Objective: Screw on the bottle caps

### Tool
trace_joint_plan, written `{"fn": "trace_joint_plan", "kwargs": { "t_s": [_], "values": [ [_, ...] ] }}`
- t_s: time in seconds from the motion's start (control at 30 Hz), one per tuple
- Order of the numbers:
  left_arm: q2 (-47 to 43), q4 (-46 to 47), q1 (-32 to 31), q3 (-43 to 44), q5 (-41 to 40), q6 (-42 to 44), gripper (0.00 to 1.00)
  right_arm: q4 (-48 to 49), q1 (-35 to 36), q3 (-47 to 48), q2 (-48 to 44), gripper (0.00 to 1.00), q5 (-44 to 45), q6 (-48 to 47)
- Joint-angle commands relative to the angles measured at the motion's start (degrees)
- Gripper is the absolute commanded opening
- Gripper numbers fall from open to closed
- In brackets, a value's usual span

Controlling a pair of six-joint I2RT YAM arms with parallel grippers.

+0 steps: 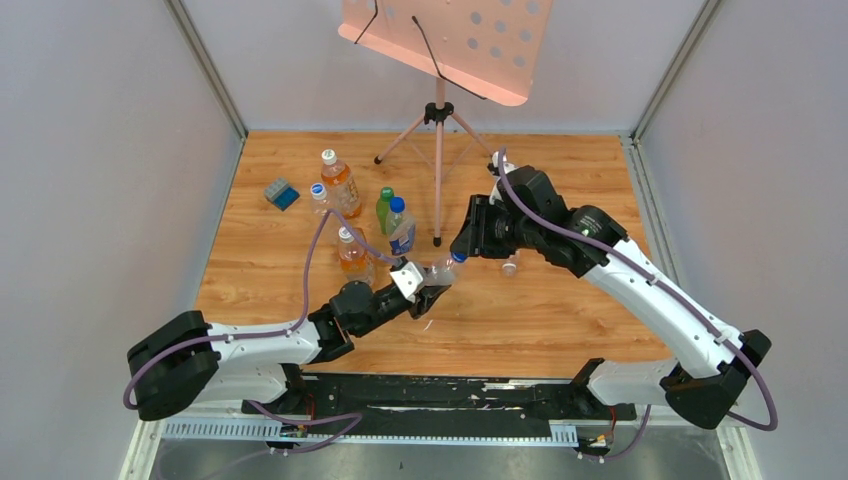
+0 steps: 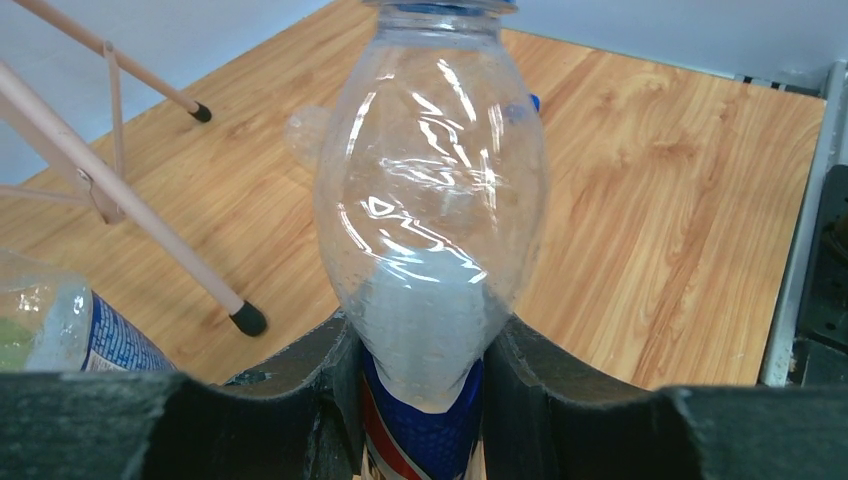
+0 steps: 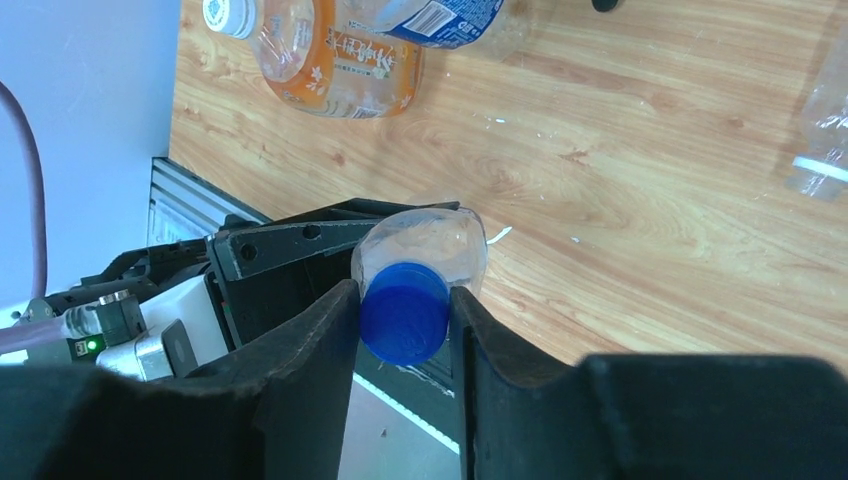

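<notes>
My left gripper [image 1: 432, 296] is shut on a clear bottle [image 2: 432, 200] with a blue label and holds it tilted above the table, neck toward the right arm. My right gripper [image 3: 404, 310] is opening around a blue cap [image 3: 403, 312] that sits on that bottle's neck; the cap shows in the top view [image 1: 459, 257] between the two grippers. Several capped bottles stand at the back left: an orange one with a white cap [image 1: 340, 183], a green one [image 1: 384, 208], a blue-labelled one [image 1: 401, 228] and another orange one [image 1: 353, 255].
A pink music stand [image 1: 438, 120] stands on tripod legs behind the grippers; one foot [image 2: 248, 319] is close to the held bottle. A blue-grey block [image 1: 281, 193] lies at the back left. A small clear bottle [image 1: 510, 266] lies by the right arm.
</notes>
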Motion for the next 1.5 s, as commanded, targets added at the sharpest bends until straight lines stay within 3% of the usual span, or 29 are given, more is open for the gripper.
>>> {"fn": "trace_joint_plan", "kwargs": {
  "t_s": [0.0, 0.4, 0.47, 0.6, 0.8, 0.9, 1.1, 1.47],
  "values": [
    [-2.55, 8.82, -0.12, 5.42, -1.85, -0.9, 0.07, -3.5, 1.72, 0.95, 0.98, 0.45, -3.33, 0.45],
    [1.58, 8.26, 0.24, 3.39, -4.52, -9.18, 0.07, 0.07, 1.37, 4.67, -5.55, 0.9, 0.83, -9.72],
    [1.52, 8.31, 1.03, 2.99, -2.65, -11.2, 0.07, 0.64, 0.47, 3.99, -7.32, 0.92, 0.91, -12.79],
    [2.11, 10.41, 3.69, 2.31, 4.23, -15.36, 0.06, 6.17, -5.71, -0.19, -11.58, 0.88, -6.52, -22.28],
    [2.46, 13.9, 5.81, 3.09, 15.27, -19.91, 0.06, 20.58, -17.43, -8.03, -16.13, 0.78, -31.78, -32.71],
    [1.92, 13.94, 5.85, 3.93, 18.25, -20.67, 0.06, 23.78, -19.41, -8.97, -15.75, 0.77, -38.77, -36.61],
    [1.5, 14.67, 5.84, 5.19, 24.13, -20.44, 0.07, 30.58, -20.6, -11.66, -14.11, 0.75, -48.27, -36.71],
    [1.06, 14.92, 5.84, 6.57, 26.76, -20.68, 0.08, 35.08, -20.56, -13.97, -12.01, 0.6, -55.02, -35.62]
  ]
}}
